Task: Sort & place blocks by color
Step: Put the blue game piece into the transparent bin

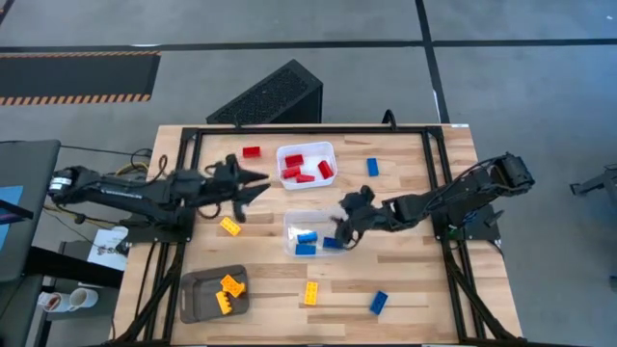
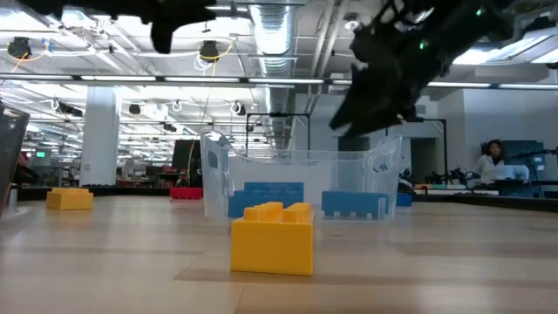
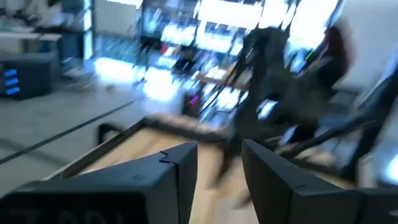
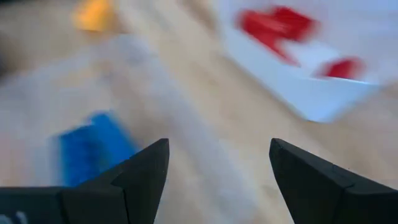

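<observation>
Right end effector (image 1: 344, 229): centre of the high view, hanging over the right rim of the clear tray; its wrist view shows the fingers spread wide with nothing between them.
Key relation: a blue block (image 1: 332, 242) sits at the tray's right edge, just below the right end effector in the high view; it lies inside the wall. The right arm is the nearer one to it.
Clear tray (image 1: 289, 225): centre of the worktop; holds three blue blocks (image 1: 307, 237), lying with long axes left-right across the frame.
Grey tray (image 1: 193, 294): lower left; holds two yellow blocks (image 1: 231, 285).
White tray (image 1: 331, 152): upper centre; holds several red blocks (image 1: 295, 173).
Loose, lower frame: a yellow block (image 1: 312, 293) and a blue one (image 1: 379, 302), both nearer the right arm.
Loose, mid left: a yellow block (image 1: 230, 226), just below the left end effector.
Loose, upper frame: a red block (image 1: 252, 151) left of the white tray, a blue block (image 1: 372, 167) right of it.
Left end effector (image 1: 258, 183): left of centre, pointing toward the white tray; fingers a little apart and empty in its wrist view.
Progress, as a judgement: five blocks seem still unsorted.
</observation>
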`<state>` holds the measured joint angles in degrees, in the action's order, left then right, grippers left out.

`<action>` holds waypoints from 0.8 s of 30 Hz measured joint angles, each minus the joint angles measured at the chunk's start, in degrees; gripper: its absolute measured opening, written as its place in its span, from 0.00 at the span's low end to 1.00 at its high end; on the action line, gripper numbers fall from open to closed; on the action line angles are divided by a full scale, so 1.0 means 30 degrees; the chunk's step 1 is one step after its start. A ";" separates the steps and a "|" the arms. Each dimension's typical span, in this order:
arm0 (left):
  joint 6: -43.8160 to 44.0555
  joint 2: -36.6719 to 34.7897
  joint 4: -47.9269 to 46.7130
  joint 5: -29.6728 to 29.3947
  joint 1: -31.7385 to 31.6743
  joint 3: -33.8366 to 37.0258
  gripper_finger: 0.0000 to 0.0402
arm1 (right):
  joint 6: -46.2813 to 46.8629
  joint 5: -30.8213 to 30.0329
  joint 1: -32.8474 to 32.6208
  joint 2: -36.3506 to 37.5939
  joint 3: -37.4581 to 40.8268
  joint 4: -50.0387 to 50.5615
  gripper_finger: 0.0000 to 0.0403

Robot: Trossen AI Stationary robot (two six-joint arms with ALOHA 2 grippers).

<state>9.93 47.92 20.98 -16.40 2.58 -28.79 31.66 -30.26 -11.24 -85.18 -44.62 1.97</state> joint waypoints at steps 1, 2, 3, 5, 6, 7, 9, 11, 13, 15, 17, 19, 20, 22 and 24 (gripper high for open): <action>0.0290 -0.0329 0.1421 -0.0007 0.0412 0.0817 0.28 | 0.0244 -0.0472 0.0372 0.0127 0.0000 0.0763 0.75; 0.0514 -0.0636 0.2716 -0.0033 0.0841 0.1640 0.28 | 0.0643 -0.0745 0.0877 0.0242 0.0000 0.1367 0.75; 0.0670 -0.0857 0.3996 -0.0070 0.1272 0.2400 0.28 | 0.1029 -0.0809 0.1474 0.0374 0.0000 0.2151 0.75; 0.0902 -0.1042 0.5907 -0.0181 0.2087 0.3564 0.28 | 0.1556 -0.0534 0.2764 0.0504 0.0000 0.3467 0.75; 0.0928 -0.1040 0.6606 -0.0373 0.2446 0.4018 0.28 | 0.1662 -0.0160 0.3440 0.0519 0.0000 0.4023 0.75; 0.0929 -0.1034 0.6978 -0.0640 0.2807 0.4364 0.28 | 0.1657 0.0188 0.4058 0.0520 0.0000 0.4514 0.75; 0.0925 -0.0995 0.6981 -0.1314 0.3417 0.4782 0.28 | 0.1405 0.0908 0.5250 0.0520 0.0000 0.5090 0.75; 0.0992 -0.0638 0.7008 -0.2247 0.3845 0.5130 0.28 | 0.1333 0.1182 0.6370 0.0520 0.0000 0.5440 0.75; 0.1219 -0.0267 0.6854 -0.2895 0.4172 0.5390 0.28 | 0.1341 0.1208 0.7410 0.0520 0.0000 0.5700 0.75; 0.1401 0.0092 0.7051 -0.3016 0.4440 0.5397 0.28 | 0.1369 0.1127 0.8442 0.0520 0.0000 0.5984 0.75; 0.1493 0.0503 0.7038 -0.3006 0.4727 0.5397 0.28 | 0.1899 0.1038 0.9440 0.0450 0.0000 0.6608 0.75; 0.1517 0.0927 0.7198 -0.3069 0.5086 0.5397 0.28 | 0.2561 0.1110 1.0363 0.0100 0.0001 0.7033 0.75; 0.1421 0.1176 0.7393 -0.3282 0.5300 0.5397 0.28 | 0.2715 0.1182 1.0766 -0.0081 0.0007 0.7289 0.75; 0.1037 0.1723 0.7664 -0.3802 0.5667 0.5397 0.28 | 0.2740 0.1213 1.1385 -0.0542 0.0007 0.7108 0.75; 0.0980 0.2308 0.8091 -0.4239 0.5931 0.5397 0.28 | 0.2303 0.1221 1.1616 -0.1124 0.0007 0.6838 0.75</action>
<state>12.87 54.84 45.25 -29.12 20.38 -12.60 38.57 -26.59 23.61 -88.55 -44.60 22.49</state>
